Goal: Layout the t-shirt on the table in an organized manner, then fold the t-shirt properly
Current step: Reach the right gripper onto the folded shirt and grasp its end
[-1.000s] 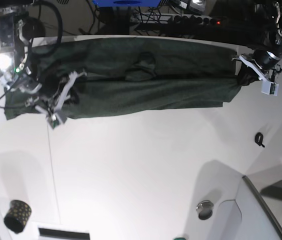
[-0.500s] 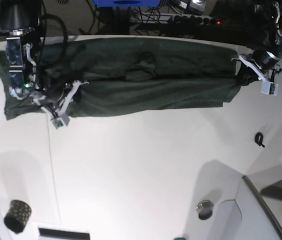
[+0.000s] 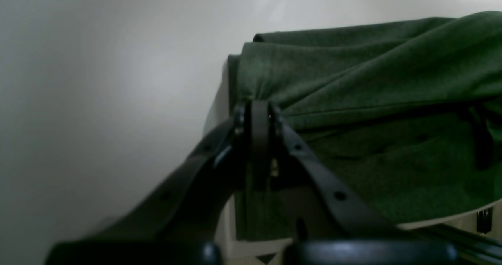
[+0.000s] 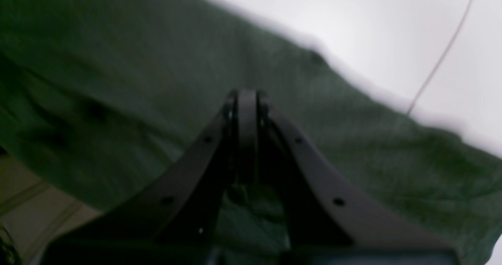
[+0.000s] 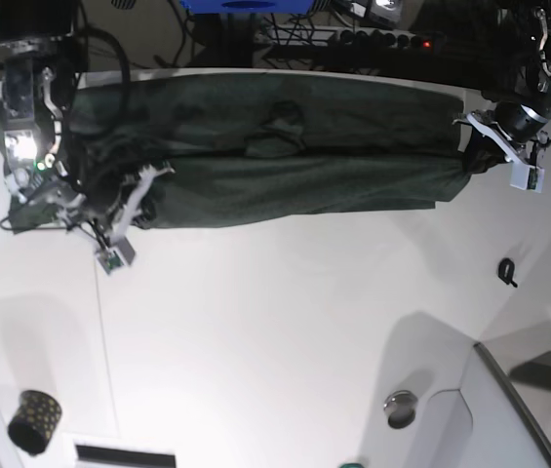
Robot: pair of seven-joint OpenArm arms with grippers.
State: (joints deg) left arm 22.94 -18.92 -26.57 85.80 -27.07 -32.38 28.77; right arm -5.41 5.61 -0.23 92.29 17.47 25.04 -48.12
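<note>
The large dark green soft-fabric t-shirt lies as a long folded band along the far edge of the white smooth tabletop. My left claw is pinched tight on a gathered corner of the shirt at one end. My right claw is closed at the shirt's opposite end, over the cloth; blur prevents confirming that fabric is caught. A small black gold-dotted cup stands well apart from the shirt, near the tabletop's front edge.

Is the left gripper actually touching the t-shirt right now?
Touching. In the left wrist view the left gripper has its jaws shut on a gathered pinch of the t-shirt, fabric puckering around the tips.
</note>
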